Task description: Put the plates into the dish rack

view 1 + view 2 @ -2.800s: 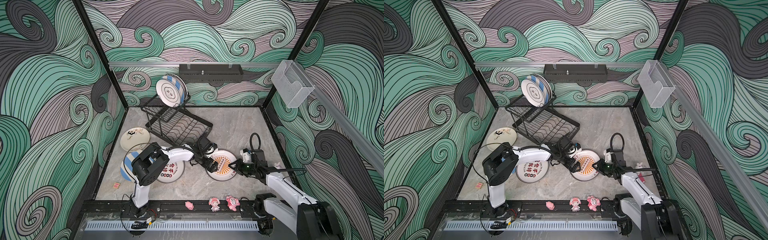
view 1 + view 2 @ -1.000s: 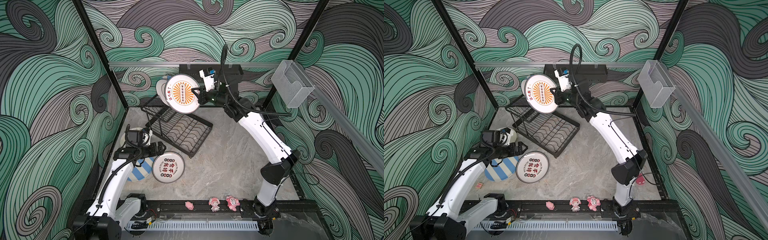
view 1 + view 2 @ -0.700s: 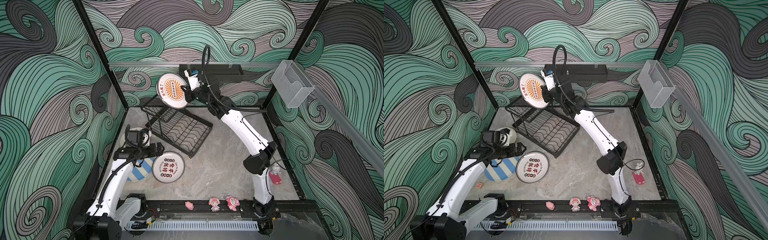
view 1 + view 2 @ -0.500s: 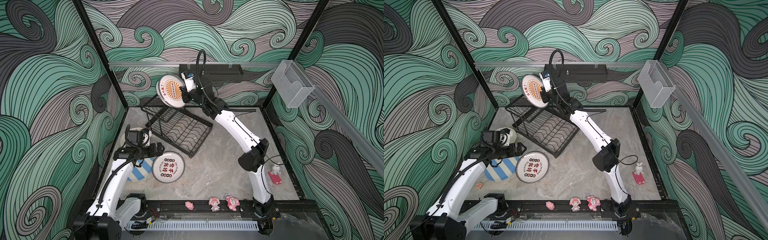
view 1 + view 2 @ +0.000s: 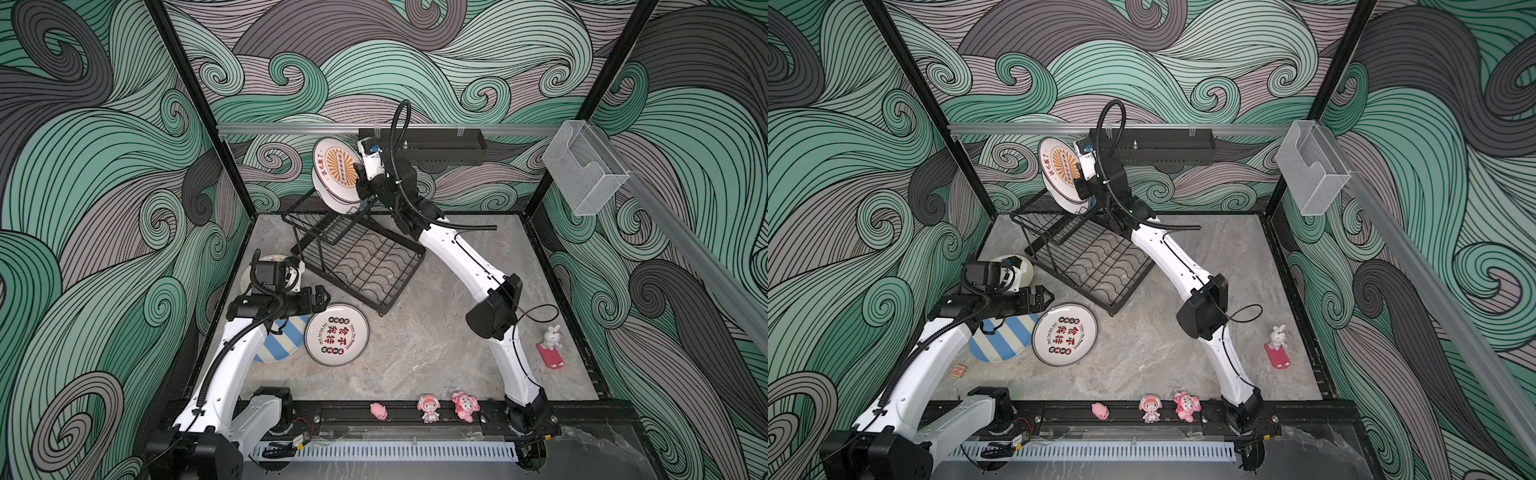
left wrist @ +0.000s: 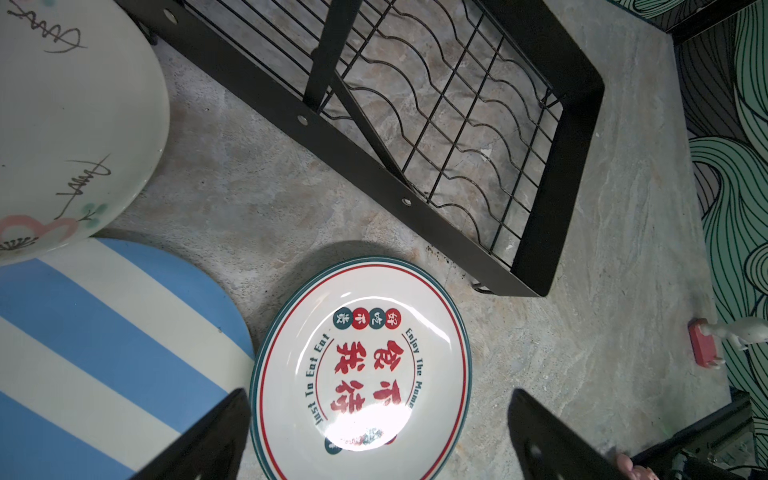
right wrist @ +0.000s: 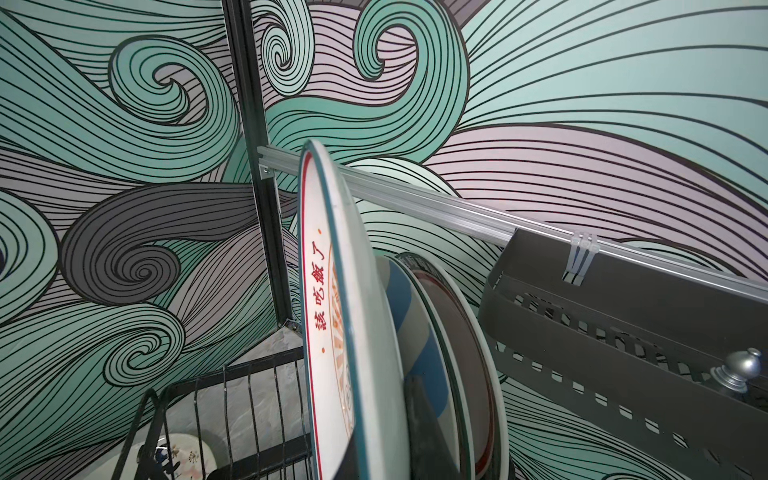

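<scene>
My right gripper (image 5: 360, 179) (image 7: 382, 453) is shut on the rim of an orange-sunburst plate (image 5: 337, 165) (image 5: 1060, 163) (image 7: 332, 324). The plate stands upright over the raised upper tier of the black dish rack (image 5: 362, 266) (image 5: 1096, 262) (image 7: 232, 399), close against a blue-striped plate (image 7: 415, 332) and a red-rimmed plate (image 7: 465, 332) standing there. On the table lie a plate with Chinese characters (image 5: 336, 334) (image 6: 361, 374), a blue-striped plate (image 5: 286, 341) (image 6: 104, 332) and a cream floral plate (image 5: 1026, 266) (image 6: 75, 104). My left gripper (image 5: 322, 297) (image 6: 378, 395) hovers open above the characters plate.
A black perforated shelf (image 5: 436, 145) hangs on the back wall just behind the rack. A silver-white metal mesh box (image 5: 582, 174) sits on the right rail. Pink figurines (image 5: 428, 407) line the front edge. A rabbit on a red stand (image 5: 550, 345) is at the right.
The right arm has lifted the orange plate off the table, then carried it left to the plates in the upper tier. The left arm drew back left and has since held still.
</scene>
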Controlling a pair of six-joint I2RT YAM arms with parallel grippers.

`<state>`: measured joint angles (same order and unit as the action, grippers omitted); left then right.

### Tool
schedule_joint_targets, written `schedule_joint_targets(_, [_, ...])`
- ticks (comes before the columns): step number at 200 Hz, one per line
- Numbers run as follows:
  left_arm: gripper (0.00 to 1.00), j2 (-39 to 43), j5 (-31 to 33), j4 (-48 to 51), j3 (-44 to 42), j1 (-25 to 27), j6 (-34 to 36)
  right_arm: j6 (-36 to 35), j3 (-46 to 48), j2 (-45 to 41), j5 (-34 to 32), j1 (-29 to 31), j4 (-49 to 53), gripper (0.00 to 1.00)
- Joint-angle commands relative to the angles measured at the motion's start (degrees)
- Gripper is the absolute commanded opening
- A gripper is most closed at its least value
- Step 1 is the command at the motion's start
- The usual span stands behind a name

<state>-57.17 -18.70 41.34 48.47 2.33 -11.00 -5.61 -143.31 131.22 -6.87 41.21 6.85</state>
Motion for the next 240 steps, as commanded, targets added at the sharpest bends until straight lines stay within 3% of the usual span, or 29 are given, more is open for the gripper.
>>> schedule_joint_targets(1, [0.99, -0.3, -0.9, 0.5, -0.4, -0.2, 0.8, -0.8, -1.6, 1.0, -1.9, 0.6, -5.4, 0.0])
schedule_joint_targets(120, [0.99, -1.1, -1.4, 0.6, -0.3, -0.2, 1.1, -4.4, -2.2, 4.9, -4.3, 1.8, -7.4, 0.0])
schedule_joint_targets(240, [0.98, -1.0, -1.5, 0.6, -0.4, -0.2, 1.1, -8.5, 1.5, 0.6, 1.5, 2.8, -15.1, 0.0])
